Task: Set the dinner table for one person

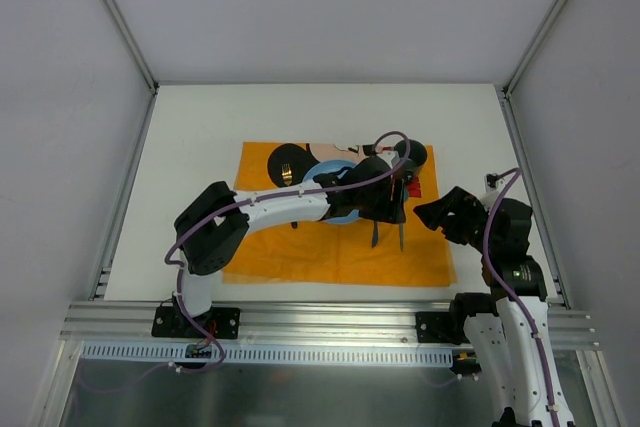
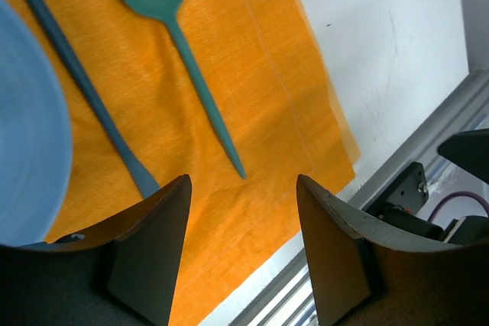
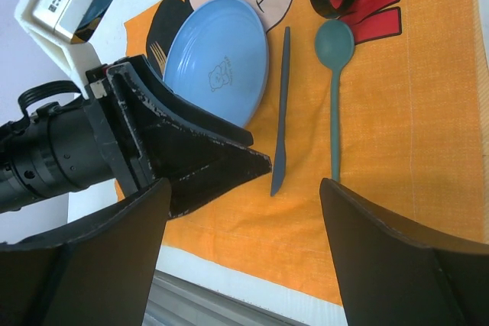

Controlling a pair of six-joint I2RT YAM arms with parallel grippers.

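Left pincer (image 2: 243,185) over orange placemat (image 2: 252,74), right pincer (image 3: 244,188) beside it (both released)

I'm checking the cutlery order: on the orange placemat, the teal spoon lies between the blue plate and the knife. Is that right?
Not quite. It is the knife that lies between the blue plate and the teal spoon, all on the orange placemat. The right wrist view shows this order plainly.
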